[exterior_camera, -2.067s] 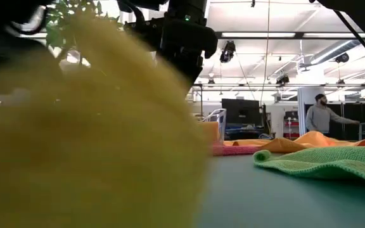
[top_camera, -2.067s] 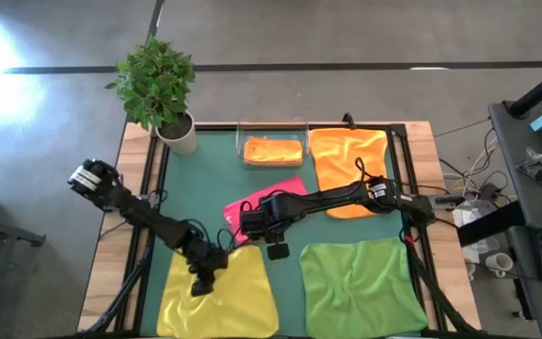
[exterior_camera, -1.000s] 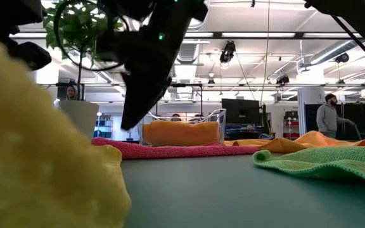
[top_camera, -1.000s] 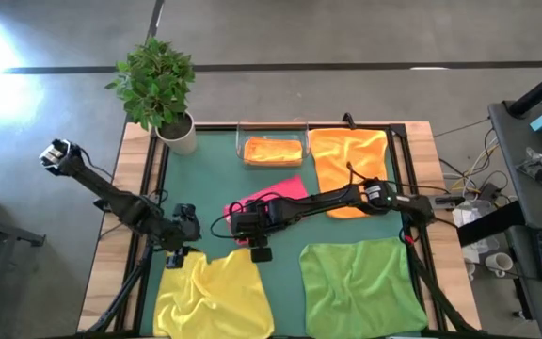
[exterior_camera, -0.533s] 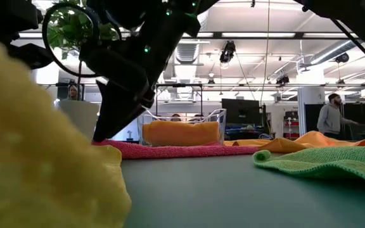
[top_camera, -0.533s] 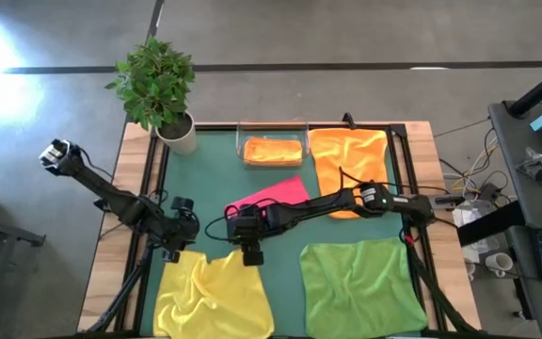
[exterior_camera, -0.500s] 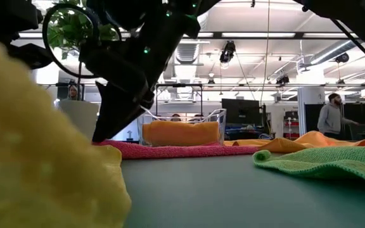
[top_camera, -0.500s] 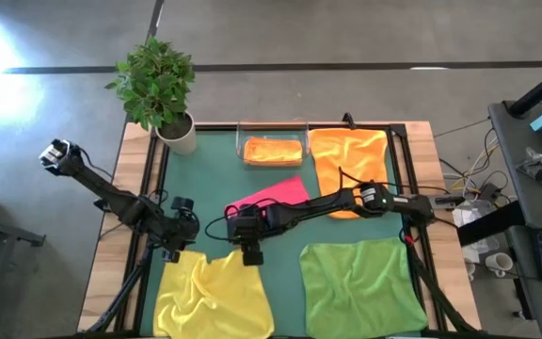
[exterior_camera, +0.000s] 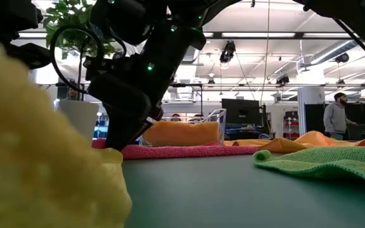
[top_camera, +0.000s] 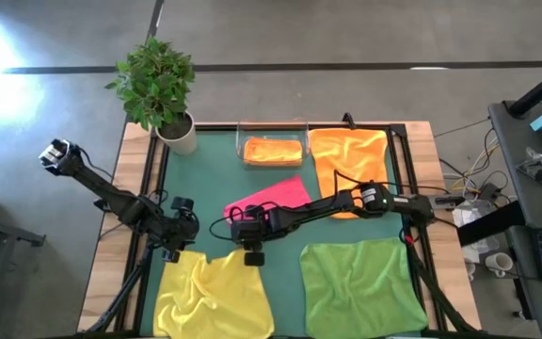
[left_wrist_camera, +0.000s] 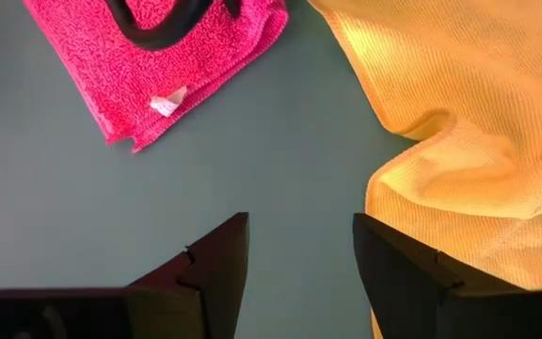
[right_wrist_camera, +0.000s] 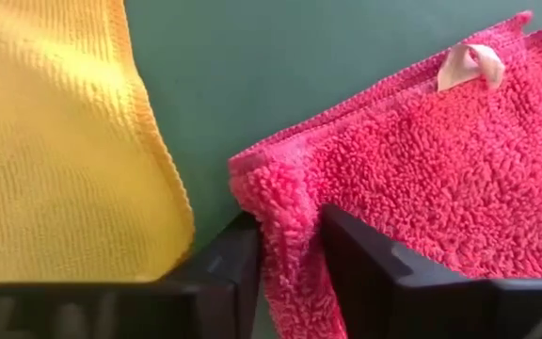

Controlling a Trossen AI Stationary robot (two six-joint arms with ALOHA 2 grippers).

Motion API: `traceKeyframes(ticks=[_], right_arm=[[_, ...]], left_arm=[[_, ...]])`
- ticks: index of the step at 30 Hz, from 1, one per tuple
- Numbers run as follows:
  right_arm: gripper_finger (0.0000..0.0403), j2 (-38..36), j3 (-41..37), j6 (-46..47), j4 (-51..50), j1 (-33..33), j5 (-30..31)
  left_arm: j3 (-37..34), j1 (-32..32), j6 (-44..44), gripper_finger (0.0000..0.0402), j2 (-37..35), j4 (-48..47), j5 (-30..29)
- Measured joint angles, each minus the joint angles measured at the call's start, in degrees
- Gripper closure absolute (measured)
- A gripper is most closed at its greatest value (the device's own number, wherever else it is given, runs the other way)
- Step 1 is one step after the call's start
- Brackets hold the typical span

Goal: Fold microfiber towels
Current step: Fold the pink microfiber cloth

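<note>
Near edge: yellow towel (top_camera: 213, 297) lies rumpled at near left, green towel (top_camera: 360, 285) spread flat at near right, neither folded. Left gripper (top_camera: 176, 247) hovers just off the yellow towel's far-left corner, jaws apart and empty; its wrist view shows bare mat (left_wrist_camera: 280, 179) between the fingers, yellow cloth beside them. Right gripper (top_camera: 250, 252) reaches across to mid-table, fingers set either side of the pink towel's (top_camera: 269, 201) near corner, cloth bunched between them, seemingly pinched though not surely tight. Farther back, an orange towel (top_camera: 348, 160) lies open at far right; another orange one sits folded in the tray (top_camera: 273, 150). Step in hand looks like grabbing the pink towel to work it. Next move likely needs a firm grip on that corner, then a drag clear of the yellow towel.
</note>
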Motion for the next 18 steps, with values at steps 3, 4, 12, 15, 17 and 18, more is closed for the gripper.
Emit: traceKeyframes(ticks=[3, 4, 12, 15, 17, 18], right_arm=[[0.0348, 0.0, 0.0, 0.6, 0.0, 0.0, 0.0], [0.0365, 0.0, 0.0, 1.0, 0.0, 0.0, -0.1], [0.0394, -0.5, 0.0, 5.3, -0.9, 0.9, -0.7], [0.0394, -1.3, 0.0, 7.3, -1.1, 1.7, -1.0], [0.0394, -2.0, 0.0, 8.5, -1.7, 2.2, -0.9], [0.0394, -2.2, 0.0, 9.1, -2.1, 2.5, -0.8]], left_arm=[[0.0, 0.0, 0.0, 0.0226, 0.0, 0.0, 0.0], [0.0, 0.0, 0.0, 0.0226, 0.1, 0.0, 0.1], [-0.1, 0.0, 0.4, 0.0226, 0.3, 0.4, 1.1], [-0.2, 0.2, 0.4, 0.0226, 0.9, 0.5, 0.8], [-0.2, 0.7, 0.5, 0.0226, 2.0, 0.6, 0.8], [-0.2, 1.0, 0.5, 0.0226, 2.8, 0.7, 0.8]])
